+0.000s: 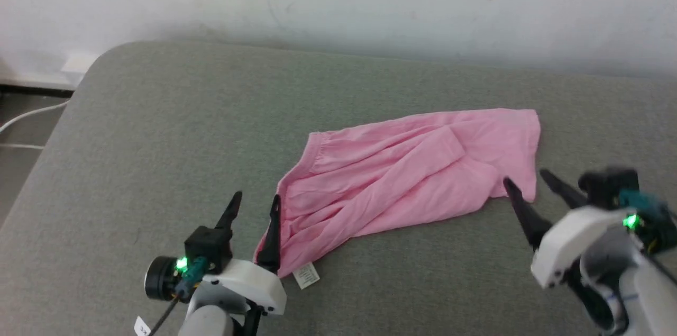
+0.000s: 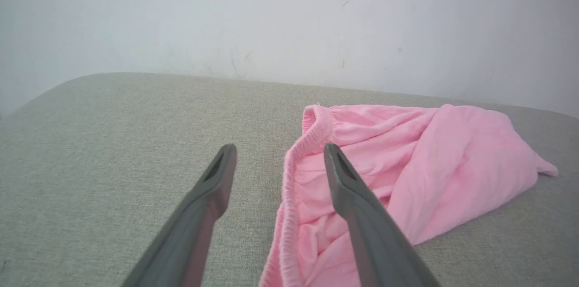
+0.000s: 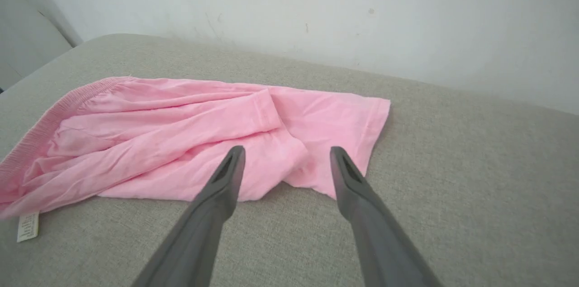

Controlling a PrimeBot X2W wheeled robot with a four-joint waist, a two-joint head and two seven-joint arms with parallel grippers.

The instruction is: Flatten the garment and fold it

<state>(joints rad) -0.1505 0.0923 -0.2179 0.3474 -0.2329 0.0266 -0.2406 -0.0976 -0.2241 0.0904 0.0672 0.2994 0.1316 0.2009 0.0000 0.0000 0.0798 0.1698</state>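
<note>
The garment [image 1: 402, 172] is a pair of light pink shorts, lying wrinkled and partly folded over on the grey cushion [image 1: 158, 129]. Its gathered waistband [image 2: 294, 160] faces my left side and a white label [image 1: 307, 275] sticks out at the near left corner. My left gripper [image 1: 255, 199] is open, its right finger at the waistband edge, and it holds nothing. In the left wrist view the left gripper [image 2: 279, 147] straddles the waistband. My right gripper [image 1: 523, 176] is open just off the leg hem at the near right corner. The right wrist view shows that gripper [image 3: 287, 149] over the garment [image 3: 190, 138].
A white wall [image 1: 338, 2] runs along the back of the cushion. The cushion's rounded left corner drops to a floor with white cables [image 1: 26, 119]. Bare cushion lies around the shorts on every side.
</note>
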